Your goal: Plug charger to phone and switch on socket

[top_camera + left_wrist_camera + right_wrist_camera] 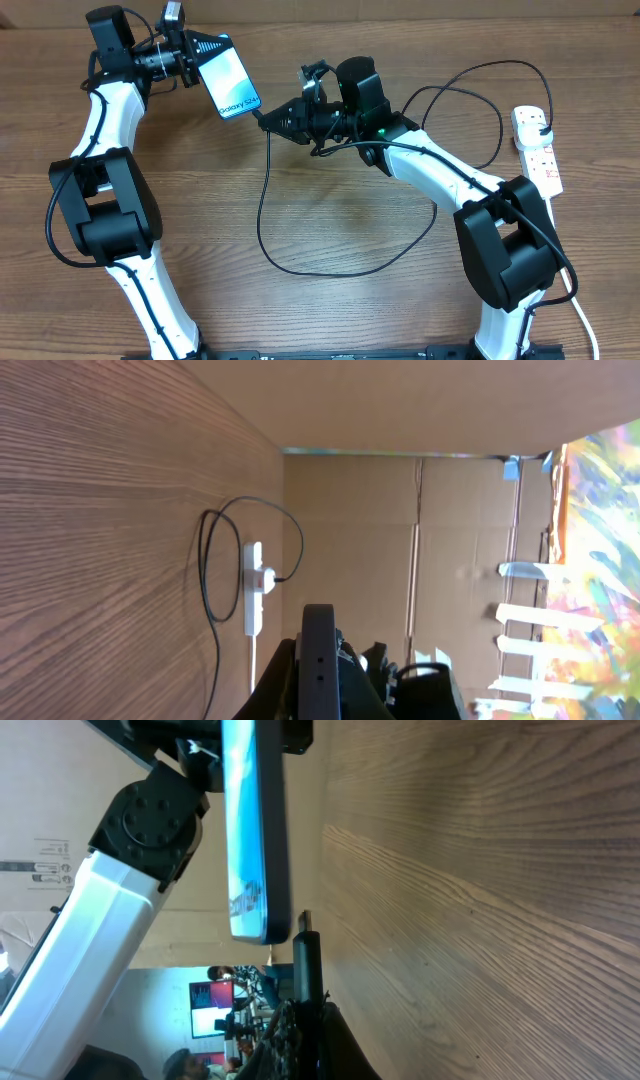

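Nearest, the right gripper is clamped on the charger, whose connector tip pokes out just ahead of the jaws. Just beyond the tip is the lower end of the Galaxy phone. The left gripper pinches its upper end, holding it above the table. Behind the right jaws the cable loops away to the power strip, well off, and is plugged in there.

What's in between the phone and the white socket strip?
Seen overhead, between phone and socket: the right tool gripping the charger, its white arm, and loops of that cable.
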Robot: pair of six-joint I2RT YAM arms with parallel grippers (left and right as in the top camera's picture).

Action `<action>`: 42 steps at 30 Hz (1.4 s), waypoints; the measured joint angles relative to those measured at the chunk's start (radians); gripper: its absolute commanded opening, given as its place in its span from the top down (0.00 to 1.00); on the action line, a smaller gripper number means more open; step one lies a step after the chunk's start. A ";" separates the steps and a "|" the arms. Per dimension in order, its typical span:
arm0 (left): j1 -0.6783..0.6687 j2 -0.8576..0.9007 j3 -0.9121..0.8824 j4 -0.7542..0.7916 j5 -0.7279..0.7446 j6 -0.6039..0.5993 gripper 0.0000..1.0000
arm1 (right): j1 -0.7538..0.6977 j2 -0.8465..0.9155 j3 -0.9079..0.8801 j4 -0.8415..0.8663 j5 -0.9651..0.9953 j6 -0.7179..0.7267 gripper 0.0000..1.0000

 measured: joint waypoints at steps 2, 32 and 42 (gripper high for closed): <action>0.000 0.000 0.000 0.000 -0.023 -0.009 0.96 | 0.000 0.000 0.000 0.001 0.000 0.000 0.96; 0.000 0.000 0.000 0.052 -0.119 -0.109 0.96 | 0.000 0.000 0.000 0.059 0.004 -0.016 0.96; -0.001 0.000 0.000 0.052 -0.110 -0.105 0.96 | -0.002 0.000 0.000 0.058 0.013 -0.023 0.96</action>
